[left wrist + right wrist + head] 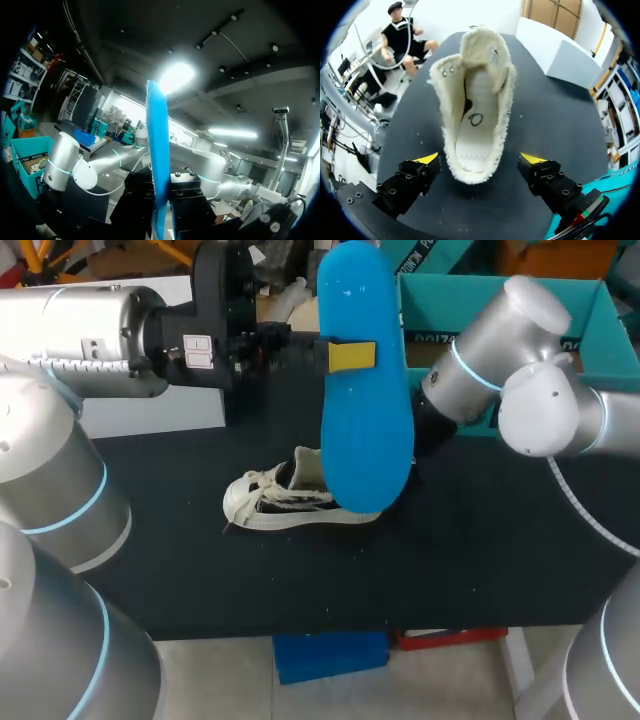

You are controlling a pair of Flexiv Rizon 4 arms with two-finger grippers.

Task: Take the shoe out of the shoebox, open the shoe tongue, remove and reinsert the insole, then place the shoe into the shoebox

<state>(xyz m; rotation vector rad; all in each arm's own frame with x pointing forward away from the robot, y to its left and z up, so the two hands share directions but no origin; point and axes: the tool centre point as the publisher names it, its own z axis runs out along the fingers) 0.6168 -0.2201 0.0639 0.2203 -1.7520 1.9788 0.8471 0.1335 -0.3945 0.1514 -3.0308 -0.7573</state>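
**Mia:** Where is the blue insole point(365, 430)?

**Ben:** Up in the air, above the white shoe point(285, 502). The left hand point(352, 355) pinches it across the middle, one finger on each flat side. It stands up tall, with one end pointing down at the shoe.

**Mia:** Will it be hard to put back?

**Ben:** I think it is light and bendy, like foam. It could fold or catch on the rim if it goes in crooked. A hold nearer the back end would let the front slide in first.

**Mia:** And the shoe?

**Ben:** It sits on the dark table point(480, 560), wide open. The tongue point(485, 42) is pulled up and you can see right down inside. It looks soft and fuzzy, so it may squash or slide when pushed. The heel point(470, 172) looks like the firmest place to grab.

**Mia:** Is the right hand point(480, 160) grabbing it?

**Ben:** No. Its fingers are spread wide, one on each side of the heel. They are close but do not seem to touch it, and they hold nothing.

**Mia:** And the box?

**Ben:** The teal shoebox point(600, 335) waits at the back of the table, on the right.
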